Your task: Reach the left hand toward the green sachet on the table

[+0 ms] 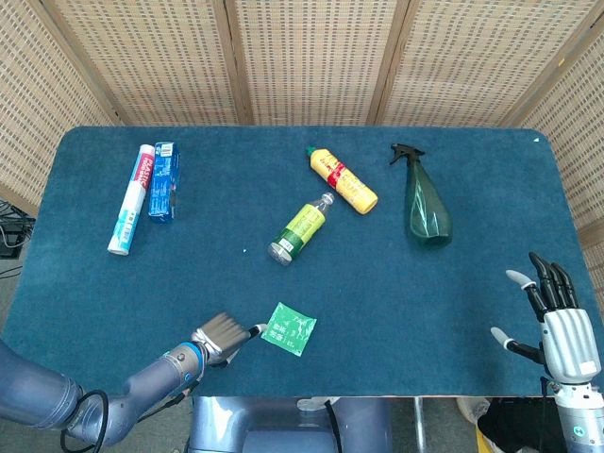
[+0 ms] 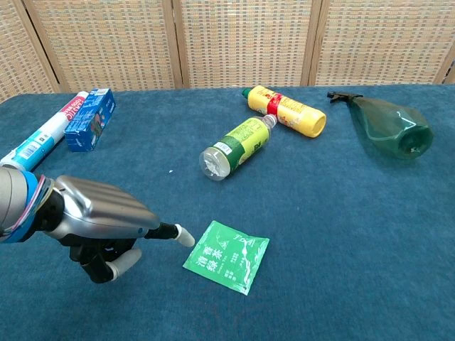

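Observation:
The green sachet [image 1: 289, 328] [image 2: 227, 255] lies flat on the blue table near the front edge. My left hand [image 1: 223, 337] [image 2: 101, 219] hovers just to its left, one finger stretched out so that its tip almost reaches the sachet's left edge, the others curled under. It holds nothing. My right hand [image 1: 553, 319] stands off the table's front right corner, fingers spread, holding nothing; the chest view does not show it.
A green-labelled bottle [image 1: 301, 227] [image 2: 235, 147] and a yellow bottle [image 1: 343, 180] [image 2: 286, 111] lie mid-table. A dark green spray bottle [image 1: 425, 204] [image 2: 388, 127] lies to the right. A roll of plastic food wrap and blue box [image 1: 163, 181] [image 2: 91, 119] lie far left.

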{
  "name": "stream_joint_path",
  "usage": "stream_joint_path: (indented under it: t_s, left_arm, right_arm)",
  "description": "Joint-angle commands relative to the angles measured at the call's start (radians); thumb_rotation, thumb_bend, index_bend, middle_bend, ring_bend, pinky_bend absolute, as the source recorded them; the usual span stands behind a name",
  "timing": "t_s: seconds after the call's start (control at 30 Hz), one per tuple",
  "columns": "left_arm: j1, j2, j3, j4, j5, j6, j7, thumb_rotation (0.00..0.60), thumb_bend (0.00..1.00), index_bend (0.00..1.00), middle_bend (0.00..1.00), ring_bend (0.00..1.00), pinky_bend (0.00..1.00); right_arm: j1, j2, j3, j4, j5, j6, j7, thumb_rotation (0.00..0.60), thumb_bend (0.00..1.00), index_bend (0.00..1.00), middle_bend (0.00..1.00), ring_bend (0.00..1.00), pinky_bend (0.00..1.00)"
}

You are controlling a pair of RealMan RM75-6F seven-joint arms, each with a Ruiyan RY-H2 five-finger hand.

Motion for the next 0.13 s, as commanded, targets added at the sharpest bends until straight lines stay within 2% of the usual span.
stream_joint_path:
  t_s: [0.03, 0.13]
  left_arm:
    - [0.0, -0.006, 0.002, 0.002, 0.005, 0.004, -0.003, 0.6, 0.82, 0.0, 1.0, 0.99, 0.92]
    - [0.0, -0.012, 0.004, -0.002, 0.012, 0.012, -0.003, 0.6, 0.82, 0.0, 1.0, 0.99, 0.92]
  right_arm:
    - [-0.001, 0.001, -0.001, 0.001, -0.001, 0.002, 0.002, 0.6, 0.01, 0.23, 0.0, 0.0, 0.0]
    - [-0.001, 0.003, 0.0, -0.001, -0.002, 0.004, 0.005, 0.6, 0.01, 0.23, 0.0, 0.0, 0.0]
